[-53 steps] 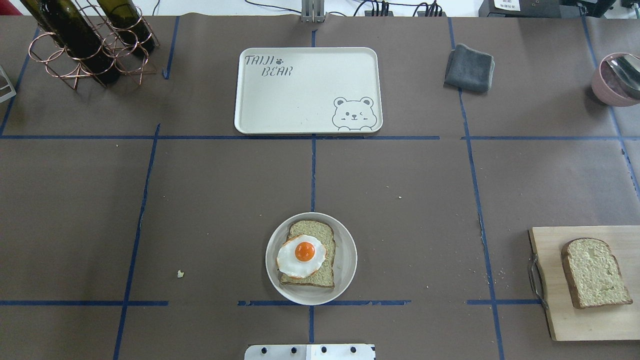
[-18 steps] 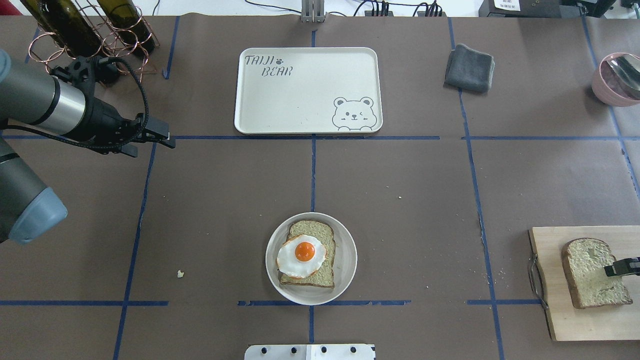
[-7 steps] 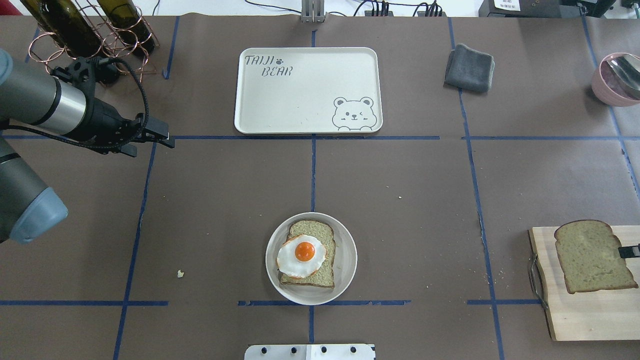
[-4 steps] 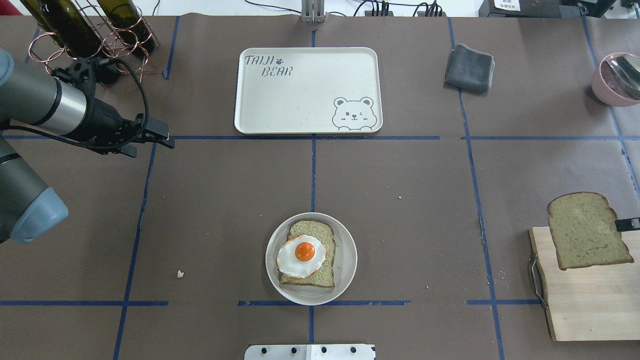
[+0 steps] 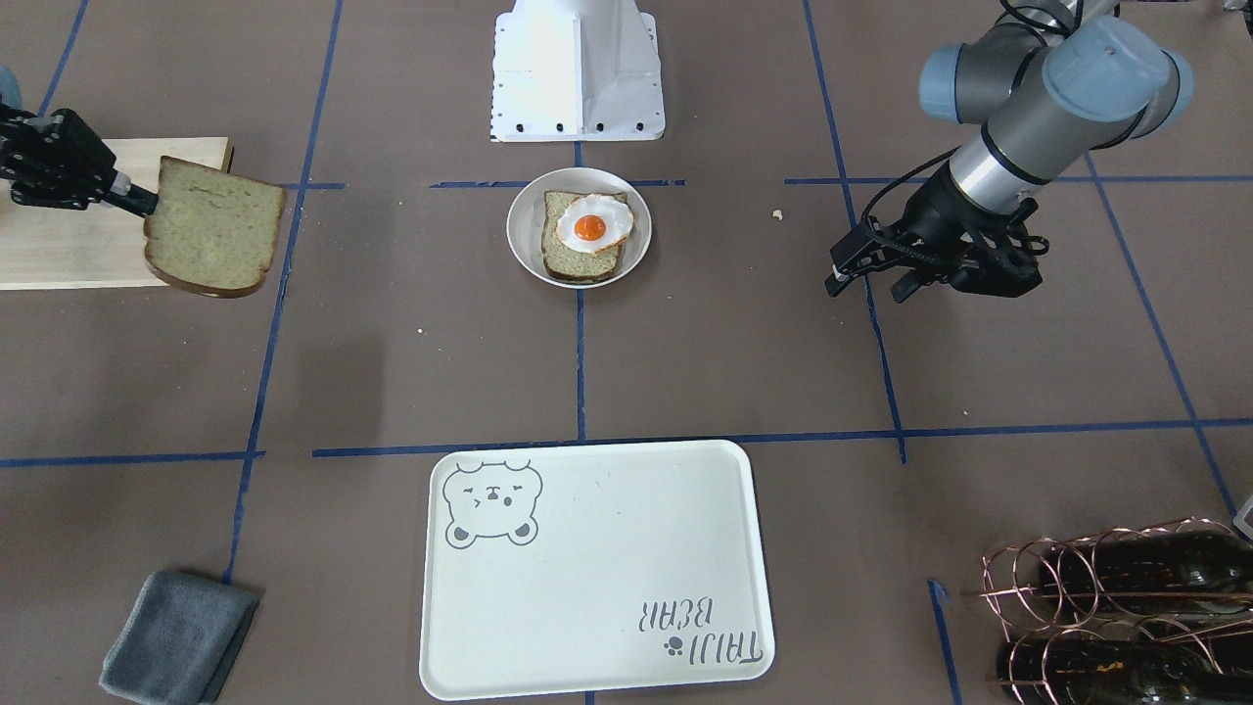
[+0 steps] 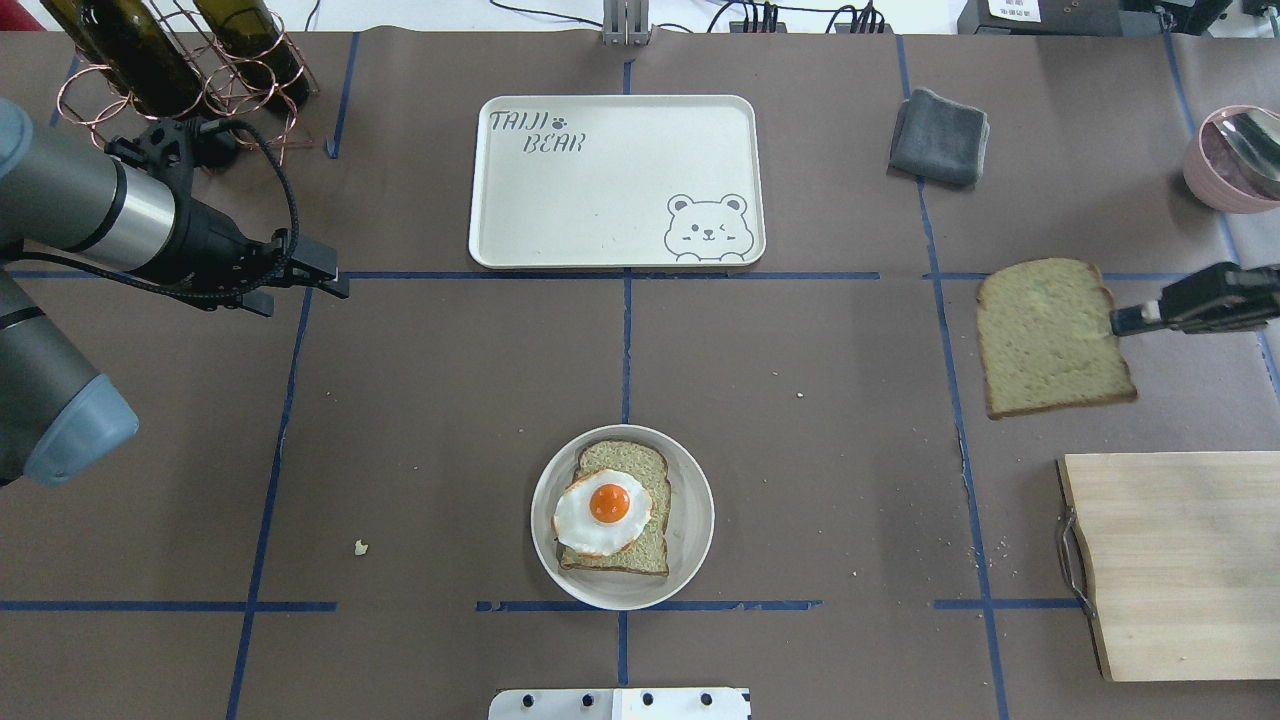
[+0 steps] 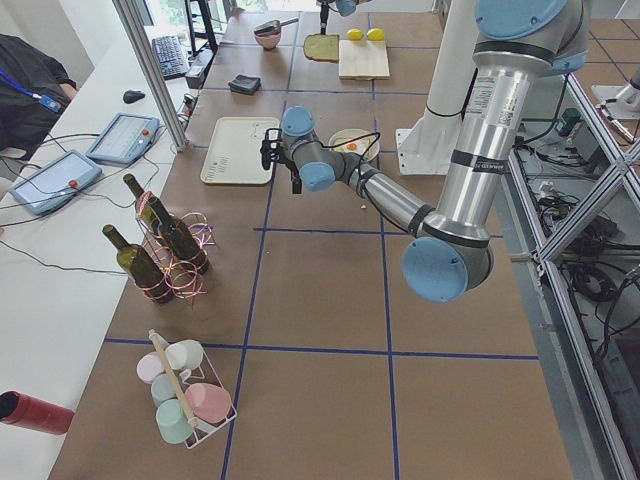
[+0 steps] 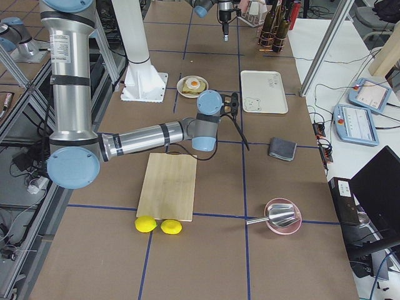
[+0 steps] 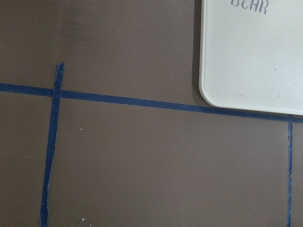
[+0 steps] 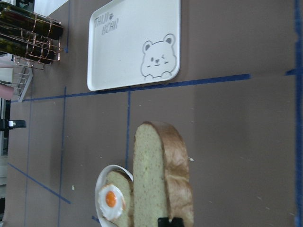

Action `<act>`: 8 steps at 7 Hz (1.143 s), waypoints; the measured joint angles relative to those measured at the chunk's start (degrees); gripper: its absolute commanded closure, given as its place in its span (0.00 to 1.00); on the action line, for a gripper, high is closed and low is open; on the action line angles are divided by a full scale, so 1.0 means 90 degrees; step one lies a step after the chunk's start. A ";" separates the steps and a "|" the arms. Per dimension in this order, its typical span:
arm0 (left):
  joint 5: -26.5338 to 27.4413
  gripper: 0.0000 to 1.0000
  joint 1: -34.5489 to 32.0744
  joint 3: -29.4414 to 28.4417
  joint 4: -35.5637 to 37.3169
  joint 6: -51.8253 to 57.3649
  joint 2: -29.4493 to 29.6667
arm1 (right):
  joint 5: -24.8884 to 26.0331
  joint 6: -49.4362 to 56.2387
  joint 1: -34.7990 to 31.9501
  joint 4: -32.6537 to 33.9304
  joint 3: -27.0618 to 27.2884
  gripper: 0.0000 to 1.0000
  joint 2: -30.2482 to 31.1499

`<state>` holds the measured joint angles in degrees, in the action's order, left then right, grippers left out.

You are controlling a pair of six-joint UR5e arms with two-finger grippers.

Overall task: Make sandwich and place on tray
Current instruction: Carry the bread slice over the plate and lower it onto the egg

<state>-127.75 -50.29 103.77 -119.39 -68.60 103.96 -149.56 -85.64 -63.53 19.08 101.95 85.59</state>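
Grey cloth [image 6: 938, 136], wooden board [image 6: 1180, 565], white plate [image 6: 693, 521].

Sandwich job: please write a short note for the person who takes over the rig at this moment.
Right gripper: jaws shut on the edge of the top slice, held in the air off the wooden board.
Left gripper: open, holds nothing, over the table beside the tray.
Bottom slice with the fried egg on it lies on the round plate. No food on the tray.
Done: egg on bottom slice, top slice picked up.
Left: set the top slice on the egg, then move the sandwich to the tray.
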 measured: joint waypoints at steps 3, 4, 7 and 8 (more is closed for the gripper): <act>-0.0014 0.00 0.0001 -0.0259 -0.0290 -0.0021 -0.0005 | 0.2048 -0.1160 0.1978 0.0012 0.0052 1.00 -0.1065; -0.0014 0.00 0.0001 -0.0274 -0.0303 -0.0046 -0.0002 | 0.2888 -0.1254 0.2784 0.0029 0.0051 1.00 -0.1162; -0.0015 0.00 0.0008 -0.0275 -0.0308 -0.0119 0.0001 | 0.4577 -0.1255 0.4311 0.0485 0.0031 1.00 -0.1380; -0.0017 0.00 0.0010 -0.0267 -0.0311 -0.0143 0.0001 | 0.4791 -0.1226 0.4527 0.0683 0.0011 1.00 -0.1415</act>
<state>-127.91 -50.20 101.37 -122.19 -69.89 103.97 -106.44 -96.68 -22.79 25.23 102.05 72.85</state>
